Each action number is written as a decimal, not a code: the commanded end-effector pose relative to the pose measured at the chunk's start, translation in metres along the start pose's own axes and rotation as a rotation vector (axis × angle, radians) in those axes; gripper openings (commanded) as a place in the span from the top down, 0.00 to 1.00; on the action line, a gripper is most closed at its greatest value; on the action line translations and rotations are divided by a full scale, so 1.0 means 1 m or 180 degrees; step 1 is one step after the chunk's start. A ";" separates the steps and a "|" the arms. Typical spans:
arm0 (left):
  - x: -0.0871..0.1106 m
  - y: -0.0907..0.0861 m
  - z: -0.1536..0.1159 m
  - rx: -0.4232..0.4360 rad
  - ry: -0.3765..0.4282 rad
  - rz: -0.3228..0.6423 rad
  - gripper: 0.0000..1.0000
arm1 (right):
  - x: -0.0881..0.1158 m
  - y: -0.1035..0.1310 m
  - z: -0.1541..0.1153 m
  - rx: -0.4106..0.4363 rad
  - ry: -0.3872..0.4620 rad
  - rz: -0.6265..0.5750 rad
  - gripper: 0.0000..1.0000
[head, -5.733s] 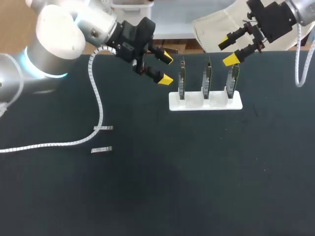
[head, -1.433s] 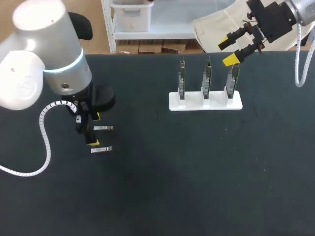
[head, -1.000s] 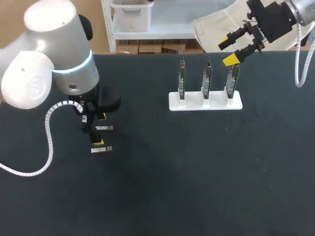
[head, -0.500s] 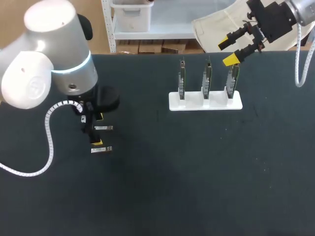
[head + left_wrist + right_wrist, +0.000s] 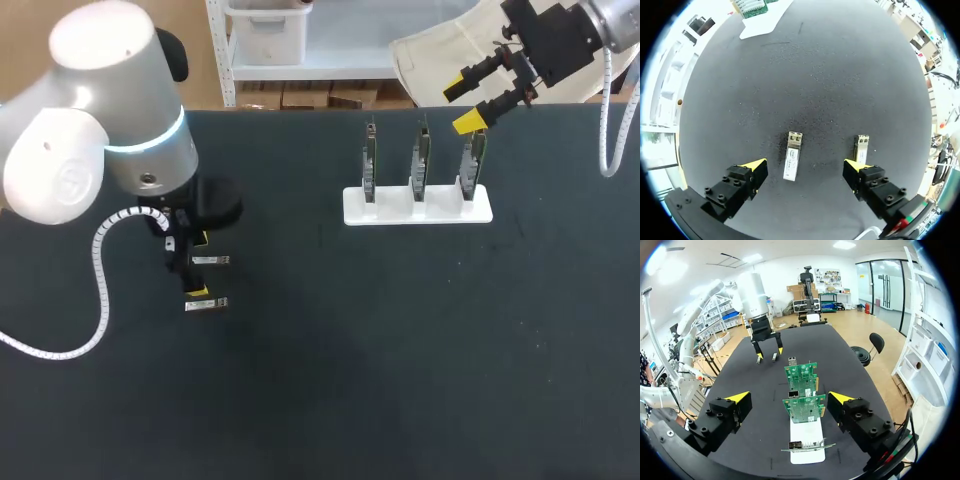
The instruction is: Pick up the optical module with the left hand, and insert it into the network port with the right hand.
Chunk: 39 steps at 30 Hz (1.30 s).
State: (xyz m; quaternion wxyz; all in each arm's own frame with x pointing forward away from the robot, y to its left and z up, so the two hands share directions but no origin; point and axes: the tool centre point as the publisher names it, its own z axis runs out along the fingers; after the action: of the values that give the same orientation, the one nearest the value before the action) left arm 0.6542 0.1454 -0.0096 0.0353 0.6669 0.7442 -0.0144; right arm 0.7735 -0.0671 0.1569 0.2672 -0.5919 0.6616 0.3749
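Observation:
Two small silver optical modules lie on the black table. One module (image 5: pixel 210 260) (image 5: pixel 792 162) lies between the open fingers of my left gripper (image 5: pixel 200 265) (image 5: pixel 805 166), which points straight down just above it and touches neither side. The other module (image 5: pixel 207 303) (image 5: pixel 861 146) lies just outside one fingertip. A white stand (image 5: pixel 418 208) (image 5: pixel 807 437) holds three upright green network cards (image 5: pixel 421 158) (image 5: pixel 804 410). My right gripper (image 5: pixel 462 103) (image 5: pixel 790 398) hangs open and empty above the stand's far right end, looking along the row of cards.
My left arm's white spiral cable (image 5: pixel 97 275) loops over the table to the left of the modules. The table's far edge runs just behind the stand.
My left arm swung from near the card stand down over the modules, and has barely shifted in the last second. The right arm has kept still.

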 end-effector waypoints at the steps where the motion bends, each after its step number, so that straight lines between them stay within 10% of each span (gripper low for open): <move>1: 0.001 0.002 0.001 0.0015 -0.0015 0.0011 0.00 | 0.000 0.001 0.000 0.0012 0.0002 0.0000 0.00; 39: 0.007 0.009 0.010 0.0106 0.0061 0.0010 0.00 | 0.000 0.001 0.000 0.0012 0.0002 0.0000 0.00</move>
State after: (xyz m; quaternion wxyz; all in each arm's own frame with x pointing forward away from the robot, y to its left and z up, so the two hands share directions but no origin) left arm 0.6599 0.1532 -0.0188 0.0206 0.6679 0.7437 -0.0202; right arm 0.7735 -0.0671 0.1569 0.2672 -0.5919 0.6616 0.3749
